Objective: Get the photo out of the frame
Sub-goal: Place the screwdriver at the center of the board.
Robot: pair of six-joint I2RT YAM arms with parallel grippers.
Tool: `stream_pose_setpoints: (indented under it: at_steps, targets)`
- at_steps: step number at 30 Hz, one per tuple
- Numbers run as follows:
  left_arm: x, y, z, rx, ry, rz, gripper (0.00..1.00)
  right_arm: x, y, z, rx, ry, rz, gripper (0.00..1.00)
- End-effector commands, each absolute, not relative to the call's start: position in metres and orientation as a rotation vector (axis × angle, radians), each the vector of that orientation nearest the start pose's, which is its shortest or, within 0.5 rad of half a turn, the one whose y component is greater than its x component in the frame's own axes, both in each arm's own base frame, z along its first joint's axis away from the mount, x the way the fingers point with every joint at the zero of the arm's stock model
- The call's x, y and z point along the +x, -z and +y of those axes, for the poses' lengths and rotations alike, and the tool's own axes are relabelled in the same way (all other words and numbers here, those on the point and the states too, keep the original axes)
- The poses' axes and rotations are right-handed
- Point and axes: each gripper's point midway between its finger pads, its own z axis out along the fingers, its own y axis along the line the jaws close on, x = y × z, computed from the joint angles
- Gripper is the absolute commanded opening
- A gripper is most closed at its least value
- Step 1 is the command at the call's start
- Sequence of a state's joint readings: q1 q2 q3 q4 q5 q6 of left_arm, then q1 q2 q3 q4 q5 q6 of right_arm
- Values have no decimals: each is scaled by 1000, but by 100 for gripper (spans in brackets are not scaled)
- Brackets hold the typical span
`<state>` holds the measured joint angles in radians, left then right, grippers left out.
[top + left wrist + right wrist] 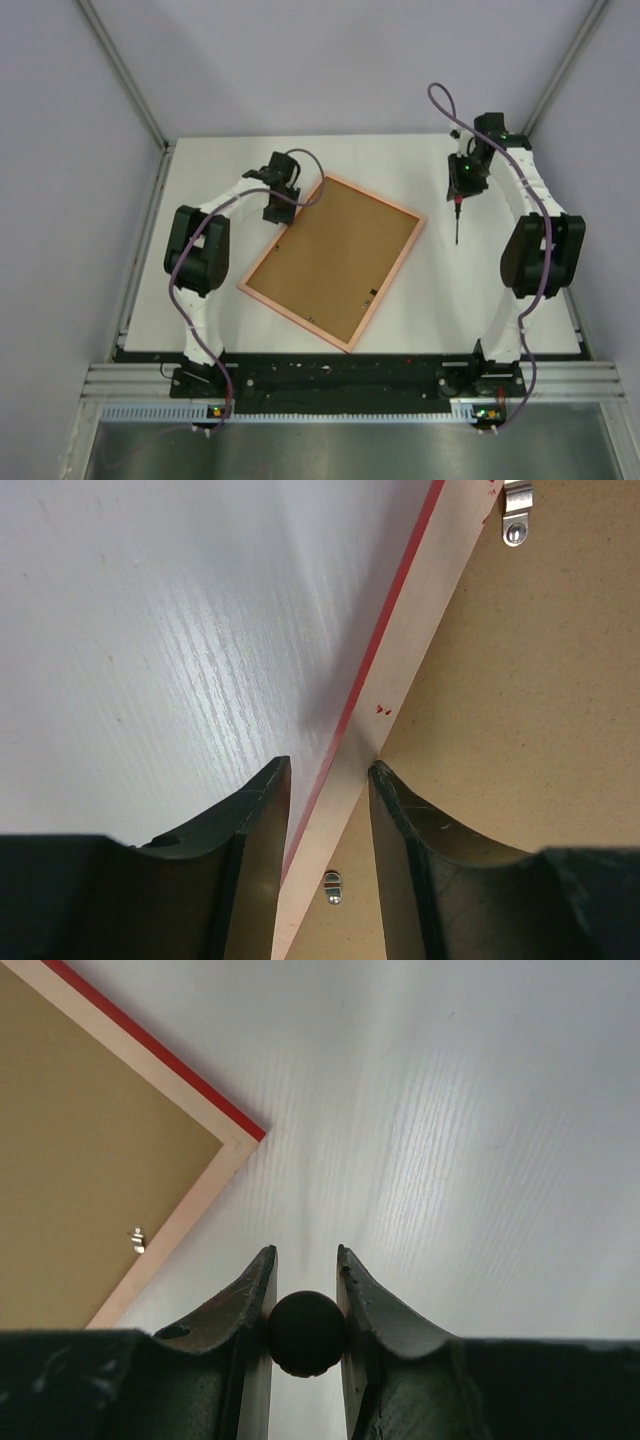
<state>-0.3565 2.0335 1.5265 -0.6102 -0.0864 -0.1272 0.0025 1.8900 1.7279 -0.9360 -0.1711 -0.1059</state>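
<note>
The left gripper point(329, 764) stands parted astride the rim of the frame point(410, 630), with a gap at its outer finger. The right gripper point(305, 1252) clamps one black ball-ended tool point(306, 1333), and the frame lies ahead to its left. The white table point(150, 660) sits between grey walls point(330, 60). There is one frame, lying back up: brown board, pale rim, red edge. Two metal clips point(516, 515) show by the left fingers. The photo is hidden.

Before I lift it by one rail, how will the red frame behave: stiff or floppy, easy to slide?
Probably stiff: the frame has straight solid-looking rails, and metal clips hold a backing board in it. It likely slides easily, lying flat on the smooth table. Gripped at one rail, it may tilt.
</note>
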Motion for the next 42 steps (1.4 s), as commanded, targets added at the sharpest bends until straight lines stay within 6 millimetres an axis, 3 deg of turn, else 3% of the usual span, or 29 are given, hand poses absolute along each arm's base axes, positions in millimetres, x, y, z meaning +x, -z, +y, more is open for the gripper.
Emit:
stream_pose_setpoints:
  at_steps: [1, 5, 16, 19, 22, 25, 28, 37, 40, 42]
  targets:
    - [425, -27, -148, 311, 40, 2719, 44, 421, -122, 4, -217, -103, 2738, 0]
    - [426, -29, -149, 314, 57, 2728, 47, 415, -91, -1, -245, -115, 2855, 0]
    - [424, -26, -156, 317, 115, 2742, 50, 423, -45, -17, -256, -10, 2963, 1]
    - [424, -27, -157, 320, 117, 2742, 51, 426, -39, -17, -246, -16, 2971, 19]
    - [424, -27, -157, 318, 116, 2745, 52, 428, -39, -18, -243, -15, 2965, 48]
    - [423, -25, -157, 308, 117, 2751, 54, 431, -46, -17, -246, -13, 2940, 68]
    - [422, -22, -156, 295, 110, 2762, 57, 437, -57, -17, -247, -9, 2907, 77]
    - [416, -5, -155, 240, 101, 2814, 61, 451, -107, -11, -247, -1, 2771, 79]
    - [416, -2, -152, 218, 89, 2818, 60, 449, -138, 6, -279, -71, 2687, 77]
    - [417, -2, -151, 195, 79, 2818, 60, 443, -156, 43, -394, -126, 2627, 76]
